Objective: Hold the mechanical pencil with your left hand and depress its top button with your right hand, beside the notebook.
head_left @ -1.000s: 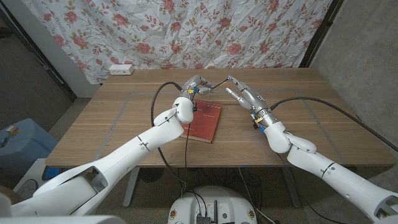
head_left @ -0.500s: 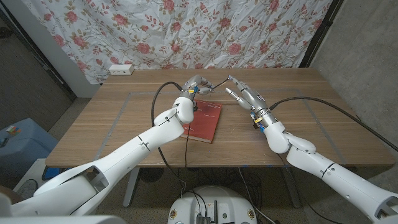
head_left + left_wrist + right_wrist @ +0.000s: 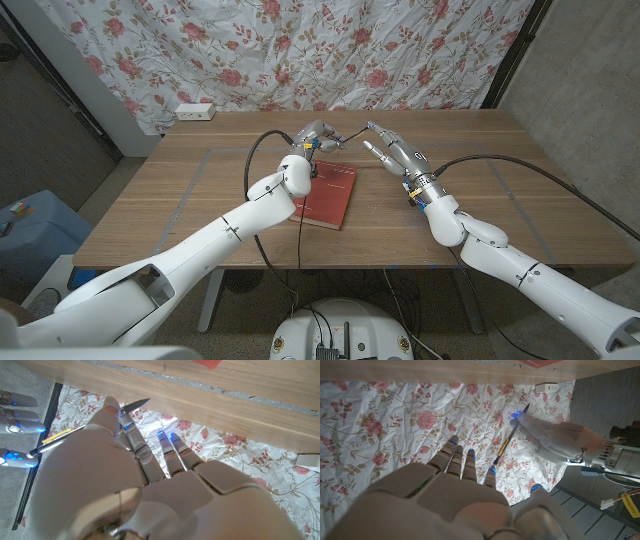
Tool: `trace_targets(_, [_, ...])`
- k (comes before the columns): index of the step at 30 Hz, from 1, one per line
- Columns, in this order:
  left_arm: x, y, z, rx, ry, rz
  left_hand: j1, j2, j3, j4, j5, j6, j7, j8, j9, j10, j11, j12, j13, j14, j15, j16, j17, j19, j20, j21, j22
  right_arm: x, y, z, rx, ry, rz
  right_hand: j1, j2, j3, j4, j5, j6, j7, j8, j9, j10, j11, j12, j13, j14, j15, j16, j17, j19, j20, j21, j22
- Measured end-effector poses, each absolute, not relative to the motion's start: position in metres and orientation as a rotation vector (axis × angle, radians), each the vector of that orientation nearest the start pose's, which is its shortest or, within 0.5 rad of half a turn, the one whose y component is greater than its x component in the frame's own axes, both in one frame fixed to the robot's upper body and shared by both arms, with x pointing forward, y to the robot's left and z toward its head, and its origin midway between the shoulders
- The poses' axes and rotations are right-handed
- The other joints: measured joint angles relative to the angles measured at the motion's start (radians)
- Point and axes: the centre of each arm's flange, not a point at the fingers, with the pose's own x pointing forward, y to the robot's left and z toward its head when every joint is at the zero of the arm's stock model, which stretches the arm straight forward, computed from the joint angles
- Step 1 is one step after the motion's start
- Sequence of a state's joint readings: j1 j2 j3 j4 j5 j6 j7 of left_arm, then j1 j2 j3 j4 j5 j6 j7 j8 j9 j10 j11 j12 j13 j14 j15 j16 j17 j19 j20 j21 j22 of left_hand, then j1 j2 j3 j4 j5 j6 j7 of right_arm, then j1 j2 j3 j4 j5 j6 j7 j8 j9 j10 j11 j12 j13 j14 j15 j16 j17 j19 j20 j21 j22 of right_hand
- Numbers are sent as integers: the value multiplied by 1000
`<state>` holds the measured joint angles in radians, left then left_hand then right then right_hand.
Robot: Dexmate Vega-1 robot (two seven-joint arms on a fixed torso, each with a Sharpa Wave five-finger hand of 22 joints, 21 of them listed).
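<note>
Presently, the scene was recorded as follows.
Left hand: the left hand (image 3: 313, 138) was raised over the table's far middle, fingers clamped on the mechanical pencil (image 3: 347, 133); in the left wrist view the left hand (image 3: 125, 460) held the mechanical pencil (image 3: 90, 426) across its fingers.
Pencil position: it was held off the table, slanting from the left hand toward 3 o'clock, its free end pointing at the right hand; it hung just past the notebook's far edge, at about 12 o'clock from it.
Right hand: the right hand (image 3: 392, 153) stood at 3 o'clock of the pencil, fingers apart and extended, holding nothing; one fingertip was at the pencil's free end, though contact could not be confirmed.
Right wrist view: the right hand (image 3: 455, 495) showed the mechanical pencil (image 3: 509, 440) ahead of its fingers.
Progress: holding appeared done; the press on the button appeared imminent or just starting, and no depression could be verified.
Remaining: a push along the pencil's axis, judged to need a firm counter-hold.
Notebook: the red notebook (image 3: 327, 194) lay closed on the table, below the left hand.
Surface: wooden table (image 3: 180, 190), pale tape lines marked on it.
Room: floral cloth (image 3: 300, 50) at 12 o'clock; white power strip (image 3: 195, 111) at the table's far edge near 10 o'clock.
</note>
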<state>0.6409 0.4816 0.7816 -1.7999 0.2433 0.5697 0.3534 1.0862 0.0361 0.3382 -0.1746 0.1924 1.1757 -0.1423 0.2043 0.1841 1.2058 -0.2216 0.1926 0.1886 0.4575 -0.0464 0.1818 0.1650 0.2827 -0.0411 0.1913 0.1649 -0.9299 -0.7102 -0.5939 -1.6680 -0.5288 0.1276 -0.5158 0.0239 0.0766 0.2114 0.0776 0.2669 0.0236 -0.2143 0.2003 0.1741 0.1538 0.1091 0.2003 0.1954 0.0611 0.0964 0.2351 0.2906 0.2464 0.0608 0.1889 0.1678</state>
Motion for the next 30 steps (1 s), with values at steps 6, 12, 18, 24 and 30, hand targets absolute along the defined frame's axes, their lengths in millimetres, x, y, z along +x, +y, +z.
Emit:
trace_targets(6, [597,101,51,903,-621,130,0,0,0,0,0,0,0,0,0,2,2,0,0,0,0,0,0,0,0,0,0,570,-195,-41,-1119,-982,-92,0,0,-2,2,0,12,-2,1,0,0,0,0,0,0,0,0,0,0,0,0,0])
trace_targets(12, [598,102,51,907,-618,132,1,1,-5,2,0,1,1,0,0,5,5,0,-1,0,0,0,0,0,0,0,0,571,-194,-40,-1138,-973,-88,0,0,-4,4,0,23,-2,4,0,0,0,0,0,0,0,0,0,0,0,0,0])
trace_targets(18, [600,102,52,910,-617,126,1,1,-5,2,0,1,1,0,-1,5,5,-1,-1,0,0,0,0,0,0,0,0,572,-192,-39,-1155,-965,-88,0,0,-8,9,0,25,-1,4,1,0,0,0,0,0,0,0,0,0,0,0,0])
trace_targets(24, [601,101,53,910,-617,124,1,1,-4,2,0,1,1,-3,0,5,5,-3,0,2,-2,0,0,0,0,0,0,571,-190,-39,-1164,-957,-91,0,0,-4,12,0,32,-4,2,1,0,0,0,0,0,0,0,5,0,0,0,0])
trace_targets(30, [601,100,53,910,-619,122,1,1,-4,2,0,1,1,-4,0,5,5,0,0,9,2,0,0,0,0,0,0,572,-189,-39,-1168,-949,-92,0,0,-8,16,5,34,-2,0,1,0,0,0,0,0,0,0,5,0,0,0,0])
